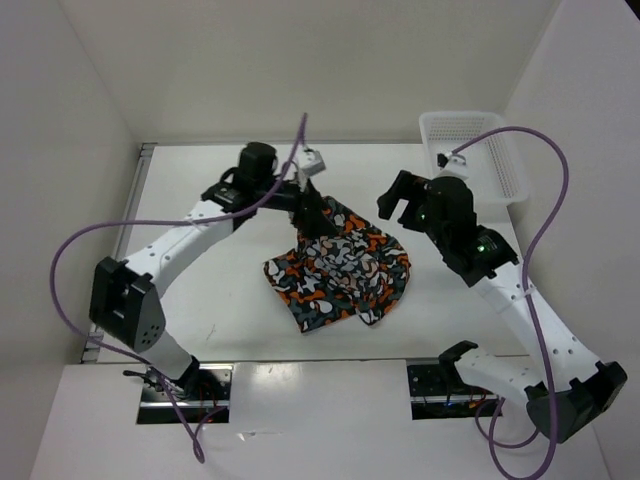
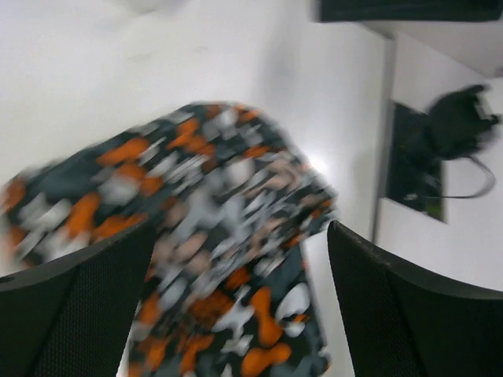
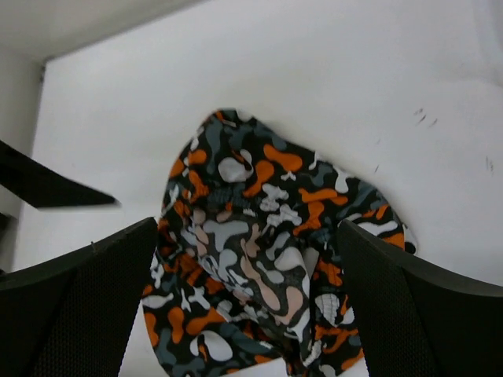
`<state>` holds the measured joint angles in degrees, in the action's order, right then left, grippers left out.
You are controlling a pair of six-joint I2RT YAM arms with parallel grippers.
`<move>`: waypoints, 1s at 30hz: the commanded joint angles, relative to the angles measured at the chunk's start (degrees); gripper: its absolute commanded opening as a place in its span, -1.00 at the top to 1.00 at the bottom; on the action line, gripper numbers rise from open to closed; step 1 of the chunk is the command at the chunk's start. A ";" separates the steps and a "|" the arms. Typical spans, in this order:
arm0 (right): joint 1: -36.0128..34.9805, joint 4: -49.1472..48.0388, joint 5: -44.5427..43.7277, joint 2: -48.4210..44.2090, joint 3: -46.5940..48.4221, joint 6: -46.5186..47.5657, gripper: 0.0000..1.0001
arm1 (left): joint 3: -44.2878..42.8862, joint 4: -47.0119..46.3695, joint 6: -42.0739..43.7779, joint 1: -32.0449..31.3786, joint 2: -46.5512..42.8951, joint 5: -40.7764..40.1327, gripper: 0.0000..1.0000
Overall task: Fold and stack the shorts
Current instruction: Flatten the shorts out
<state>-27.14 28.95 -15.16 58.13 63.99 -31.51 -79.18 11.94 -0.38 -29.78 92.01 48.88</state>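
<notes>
From the top camera I see the shorts [image 1: 340, 265] lying in a rumpled heap on the white table [image 1: 220, 290], not yet folded flat. The left gripper [image 1: 313, 214] sits at the far-left edge of the shorts. The right gripper [image 1: 394, 200] hangs just beside their far-right edge. From above I cannot tell whether either one touches the fabric. Only this view shows me the white mesh basket [image 1: 500, 150], well apart from the shorts at the far right corner.

My left wrist camera is blurred, but it shows what the top view hides. The left gripper [image 2: 236, 314] has its jaws spread wide, with the shorts [image 2: 212, 236] below and between them and nothing pinched.

The right wrist camera is sharp. The right gripper [image 3: 247, 306] is also spread wide and holds nothing. The shorts [image 3: 259, 259] lie on the table beneath it, their orange, grey and white blotches and creases plain.
</notes>
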 commanded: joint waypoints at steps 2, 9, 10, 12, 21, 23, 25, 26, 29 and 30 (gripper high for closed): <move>-0.02 1.63 7.59 0.76 -3.69 1.45 -1.00 | 8.23 2.72 0.38 11.83 -9.73 -4.23 -0.85; -13.53 9.35 2.33 11.72 -5.53 -5.46 -1.00 | 26.86 8.63 0.38 16.34 -13.34 -8.54 -0.96; -14.43 9.89 1.54 12.70 -6.23 -7.41 -1.00 | 29.40 7.58 0.38 15.38 -13.34 -8.54 -0.96; -15.05 9.90 1.01 13.41 -9.73 -13.19 -1.00 | 34.93 5.29 0.38 13.09 -13.87 -8.01 -0.98; -15.05 9.28 0.92 4.28 -19.07 -25.88 -0.93 | 41.11 1.79 0.38 7.98 -12.82 -8.28 -0.98; -15.05 9.28 0.92 2.26 -20.47 -26.49 -0.93 | 42.26 -1.55 0.38 6.24 -12.11 -6.96 -0.98; -15.05 7.88 2.85 2.25 -21.18 -26.50 -0.93 | 42.26 -3.15 0.38 4.83 -11.41 -6.96 -0.98; -15.05 7.88 2.85 2.77 -21.18 -26.50 -0.93 | 41.74 -4.72 0.38 3.34 -9.67 -6.44 -0.98; -16.28 7.88 2.33 5.23 -22.32 -27.73 -0.86 | 40.42 -6.67 0.38 0.79 -6.93 -5.90 -0.91; -16.89 7.88 1.54 5.76 -22.33 -27.73 -0.83 | 40.42 -7.37 0.38 0.78 -6.93 -5.90 -0.85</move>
<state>-42.72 36.91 -11.86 62.28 43.03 -57.01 -37.30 9.67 -0.45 -27.75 83.88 40.36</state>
